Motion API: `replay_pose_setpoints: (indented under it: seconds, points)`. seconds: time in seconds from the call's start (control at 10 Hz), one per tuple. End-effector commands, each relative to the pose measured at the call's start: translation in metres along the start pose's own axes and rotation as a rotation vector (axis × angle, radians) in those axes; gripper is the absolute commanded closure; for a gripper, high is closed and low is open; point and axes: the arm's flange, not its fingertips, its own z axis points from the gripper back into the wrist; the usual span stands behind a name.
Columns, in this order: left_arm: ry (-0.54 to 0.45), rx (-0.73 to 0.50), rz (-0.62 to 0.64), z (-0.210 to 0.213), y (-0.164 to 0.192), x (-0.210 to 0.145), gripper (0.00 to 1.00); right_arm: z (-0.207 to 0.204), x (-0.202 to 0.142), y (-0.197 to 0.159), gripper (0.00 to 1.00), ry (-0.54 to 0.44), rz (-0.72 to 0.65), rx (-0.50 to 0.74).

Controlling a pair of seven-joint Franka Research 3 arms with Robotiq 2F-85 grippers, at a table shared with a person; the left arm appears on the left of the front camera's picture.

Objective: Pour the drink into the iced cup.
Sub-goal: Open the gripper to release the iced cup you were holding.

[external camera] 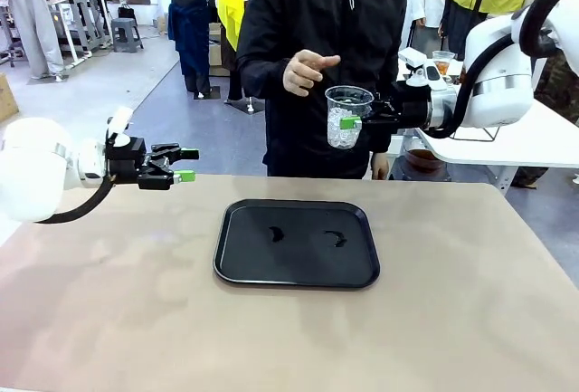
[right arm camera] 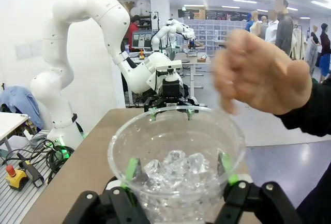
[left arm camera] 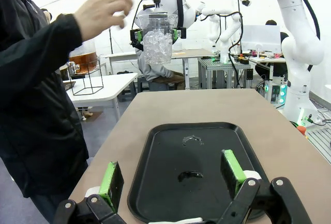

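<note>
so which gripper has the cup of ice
The right gripper, shut on the clear iced cup above the table's far edge; the left gripper hangs open, holding nothing.

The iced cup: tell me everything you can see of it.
The iced cup is clear plastic, upright, roughly two-thirds full of ice cubes, with no drink in it yet. The right end effector is shut on its sides, green pads against the wall, holding it in the air beyond the table's far edge. The person's hand hovers just above, not touching.

The iced cup is clear, glossy plastic holding glassy ice cubes. The tray is black, smooth plastic with a dull sheen. The table looks matt tan laminate. The person's jacket is black matt cloth.
</note>
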Motion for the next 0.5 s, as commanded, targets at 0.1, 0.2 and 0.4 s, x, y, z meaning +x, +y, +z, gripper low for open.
replay_pose_setpoints:
  seconds: [0.1,0.2,0.4]
  points:
    - [-0.003,0.000,0.005,-0.0008,0.0011,0.0026,0.00,0.0011,0.0020,0.0013,0.24,-0.006,0.018,0.008]
    - [-0.003,0.000,0.005,-0.0008,0.0011,0.0026,0.00,0.0011,0.0020,0.0013,0.24,-0.006,0.018,0.008]
    - [-0.003,0.000,0.005,-0.0008,0.0011,0.0026,0.00,0.0011,0.0020,0.0013,0.24,-0.006,0.018,0.008]
